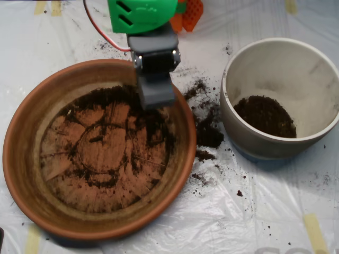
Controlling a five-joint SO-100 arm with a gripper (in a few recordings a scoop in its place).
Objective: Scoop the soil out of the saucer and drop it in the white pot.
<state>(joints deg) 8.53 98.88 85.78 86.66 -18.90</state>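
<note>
Soil (106, 148) thinly coats saucer (21, 159) beneath scoop (156, 98) (opening unclear, contents hidden).

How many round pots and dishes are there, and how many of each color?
Orange-brown: 1, the saucer, with thin smears of soil inside.
White: 1, the white pot, with a small heap of soil at its bottom.
Total: 2.

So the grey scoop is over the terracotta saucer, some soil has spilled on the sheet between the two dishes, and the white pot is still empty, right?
Not quite: the white pot isn't empty. The overhead view shows a dark mound of soil in its bottom. The rest holds: the scoop is over the saucer, and spilled soil lies on the sheet between the two.
</note>
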